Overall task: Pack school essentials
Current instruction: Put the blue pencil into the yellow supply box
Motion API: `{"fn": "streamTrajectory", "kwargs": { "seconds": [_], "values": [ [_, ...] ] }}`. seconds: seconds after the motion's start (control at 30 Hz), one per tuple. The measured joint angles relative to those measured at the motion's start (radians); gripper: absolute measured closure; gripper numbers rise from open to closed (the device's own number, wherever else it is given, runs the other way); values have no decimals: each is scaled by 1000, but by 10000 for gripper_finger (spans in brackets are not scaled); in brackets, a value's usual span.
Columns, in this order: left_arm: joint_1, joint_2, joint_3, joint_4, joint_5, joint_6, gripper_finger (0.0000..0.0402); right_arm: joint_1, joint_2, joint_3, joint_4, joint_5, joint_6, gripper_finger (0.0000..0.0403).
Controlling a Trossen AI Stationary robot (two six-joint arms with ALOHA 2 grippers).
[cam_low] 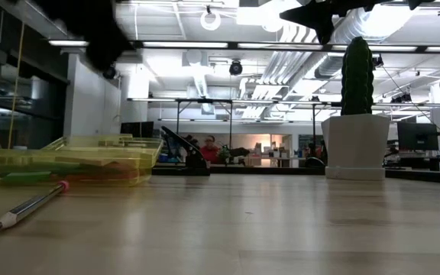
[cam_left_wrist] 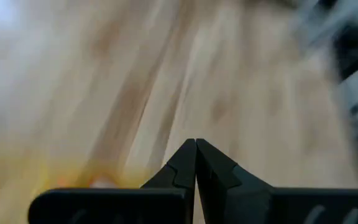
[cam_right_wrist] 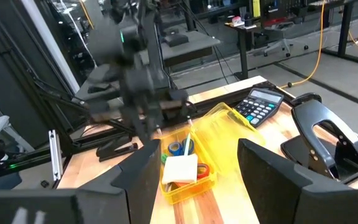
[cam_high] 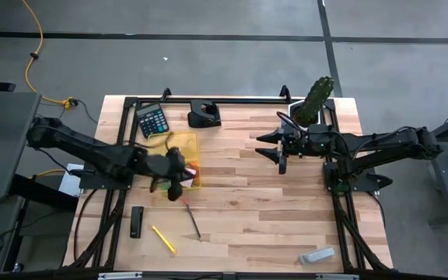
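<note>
A clear yellow box (cam_high: 183, 148) stands left of the table's middle. In the right wrist view the yellow box (cam_right_wrist: 229, 134) holds a pale square note pad (cam_right_wrist: 180, 168), blue scissor handles (cam_right_wrist: 178, 148) and a red handle (cam_right_wrist: 202, 169). My left gripper (cam_left_wrist: 196, 149) is shut and hovers over the box's near end (cam_high: 176, 173), high above the table in the low view. My right gripper (cam_high: 265, 148) is open and raised right of centre, pointing at the box. A pencil (cam_high: 191, 220) and a yellow pen (cam_high: 162, 239) lie flat on the wood nearer the front edge.
A calculator (cam_high: 152, 119) and a black hole punch (cam_high: 204, 114) sit along the far edge. The cactus in its white pot (cam_low: 355, 114) stands at the far right corner. A black bar (cam_high: 137, 222) lies near the left front, and a grey piece (cam_high: 317, 254) lies near the right front.
</note>
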Motion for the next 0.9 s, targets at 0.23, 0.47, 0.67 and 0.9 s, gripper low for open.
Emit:
{"fn": "streamTrajectory", "kwargs": {
  "seconds": [0.23,0.47,0.67,0.9],
  "values": [
    [39,-230,23,398,-6,227,401,0,0,0,43,-8,-12,197],
    [57,-298,-65,688,-2,295,401,0,0,0,53,-12,-12,197],
    [57,-297,-125,722,19,213,401,0,0,0,112,-76,-46,197],
    [57,-296,-126,723,2,275,401,0,0,0,119,-83,-46,197]
  ]
}}
